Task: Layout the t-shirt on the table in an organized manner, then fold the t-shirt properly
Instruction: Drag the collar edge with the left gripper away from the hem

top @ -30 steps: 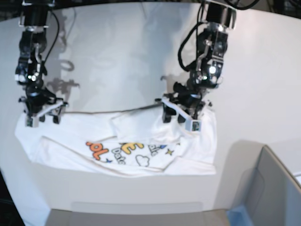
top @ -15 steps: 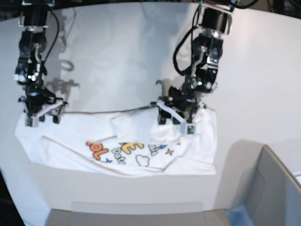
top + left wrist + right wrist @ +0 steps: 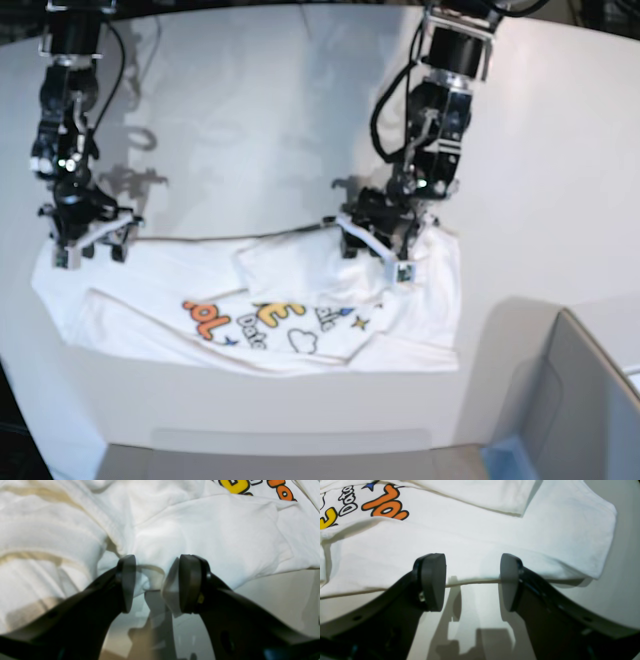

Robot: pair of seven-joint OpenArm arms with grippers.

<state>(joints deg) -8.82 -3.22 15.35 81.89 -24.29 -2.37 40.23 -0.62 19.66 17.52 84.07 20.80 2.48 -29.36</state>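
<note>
White t-shirt [image 3: 300,300] spread on the table [image 3: 250,120], left hand [image 3: 155,580] parted over a bunched fold at its far edge, right hand [image 3: 472,580] wide open, empty, straddling its far hem

robot lab bench, two cabled arms at 10 and 1 o'clock, bare white curved table [image 3: 250,120], grey bin [image 3: 580,400] at 4 o'clock

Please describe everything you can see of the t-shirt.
The t-shirt is white, soft cotton-looking cloth with a print of orange, yellow and blue letters, a cloud and stars. It lies crumpled and partly folded over itself on the table, near its front edge. The left gripper has its jaws around a fold; the right gripper stands open at the shirt's far hem.
</note>
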